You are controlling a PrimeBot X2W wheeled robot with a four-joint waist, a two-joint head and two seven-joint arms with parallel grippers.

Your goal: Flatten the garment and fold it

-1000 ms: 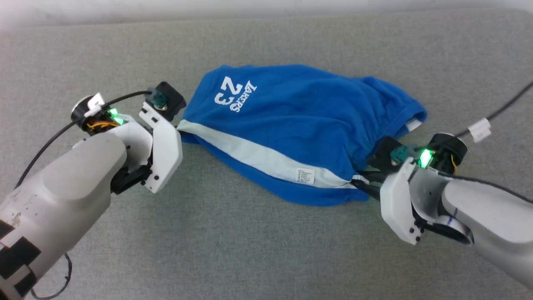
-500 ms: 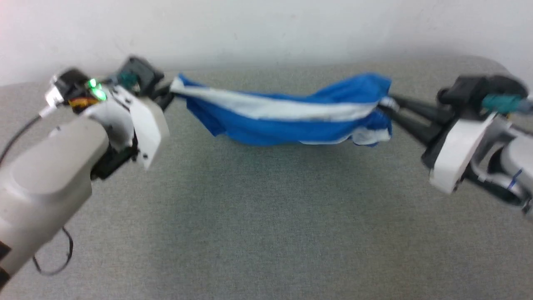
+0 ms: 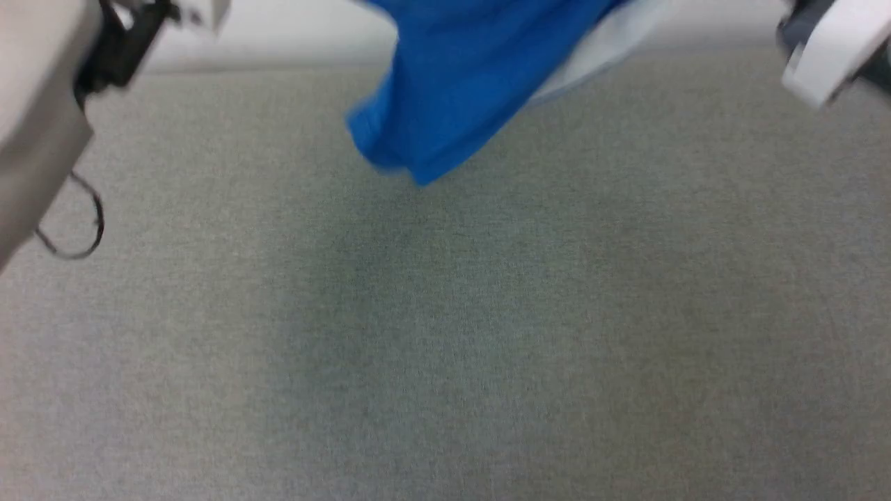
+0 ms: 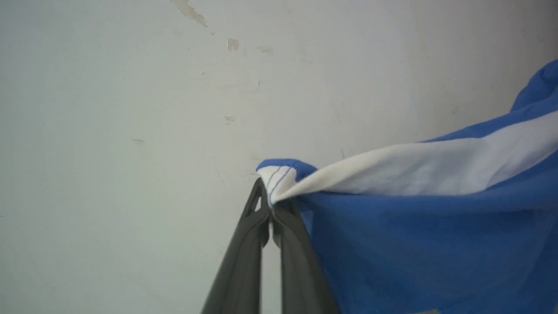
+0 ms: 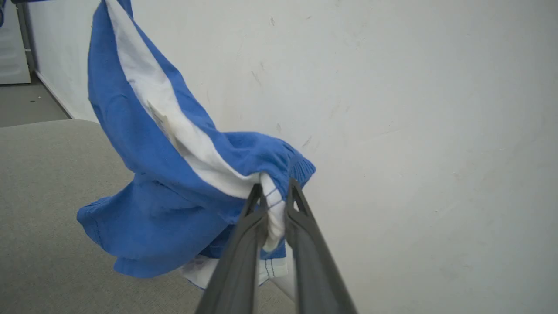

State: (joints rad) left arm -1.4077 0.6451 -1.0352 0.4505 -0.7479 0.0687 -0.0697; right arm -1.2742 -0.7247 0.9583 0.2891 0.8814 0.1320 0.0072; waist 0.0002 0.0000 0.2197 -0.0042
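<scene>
The garment (image 3: 459, 76), bright blue shorts with a white side stripe, hangs in the air above the grey surface, its lower edge sagging at the top of the head view. My left gripper (image 4: 270, 205) is shut on a white-striped corner of the garment (image 4: 414, 209). At the other end my right gripper (image 5: 273, 198) is shut on a bunch of the white stripe by the gathered waistband of the garment (image 5: 174, 174). The cloth droops between the two grips. Parts of both arms show at the head view's upper corners: the left arm (image 3: 35, 104) and the right arm (image 3: 828, 49).
A grey fabric-covered surface (image 3: 445, 334) spreads below the hanging cloth. A pale scuffed wall (image 4: 130, 109) stands just behind it. A thin black cable loop (image 3: 76, 229) hangs from my left arm.
Both grippers have lifted the garment off the surface and raised it high, stretched between them. The head view has shifted too, so the arms now sit at its top corners.
</scene>
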